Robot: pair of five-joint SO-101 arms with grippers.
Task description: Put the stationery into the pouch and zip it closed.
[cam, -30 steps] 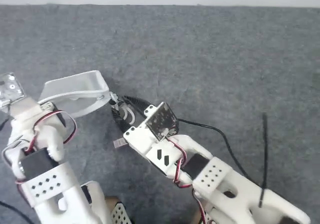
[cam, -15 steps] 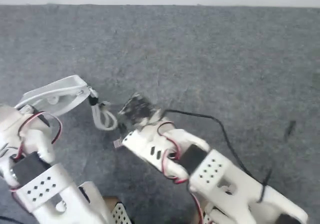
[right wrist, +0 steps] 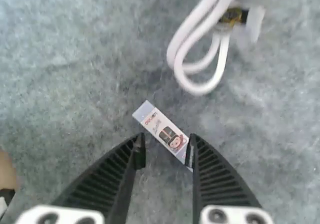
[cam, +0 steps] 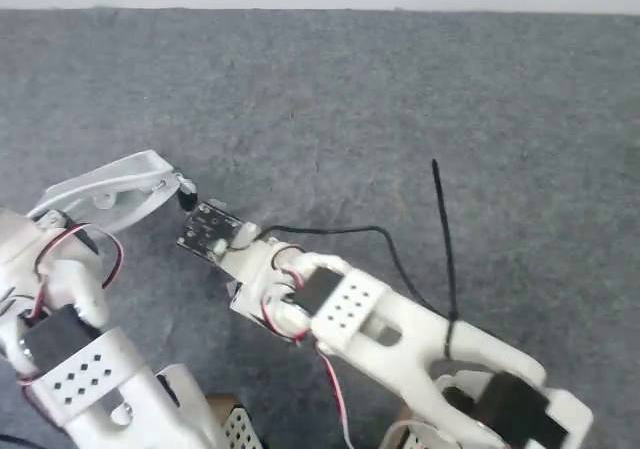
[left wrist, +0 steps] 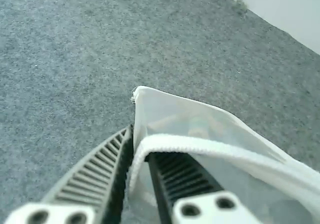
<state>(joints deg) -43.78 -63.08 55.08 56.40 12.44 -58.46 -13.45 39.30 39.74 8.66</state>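
The small eraser [right wrist: 161, 131] is, by my judgement, a light and stiff thing, and so flat on the counter [right wrist: 60, 49] that the fingers must go down to the felt to catch it. Its paper sleeve looks smooth, so it may slip if it is pinched only at a corner. It lies slanted between the fingers, so the best hold is across its two long sides, after the wrist turns a little. The pouch [left wrist: 200, 129] is soft and limp. It will sag and fold, so it is better to take it at the thick hem, near the mouth.

The eraser is a little white block with a printed sleeve and a small coloured picture on it. The pouch is white, thin and half transparent, with a padded white border, and some pale shapes show through the cloth. A white cord loop [right wrist: 200, 59] hangs from its zip, just beyond the eraser.

The right pincer [right wrist: 165, 140] is released, with one finger on each side of the eraser and one of them almost touching its end. The left pincer [left wrist: 139, 144] is clenched on the edge of the pouch and holds it above the counter, near the right arm.
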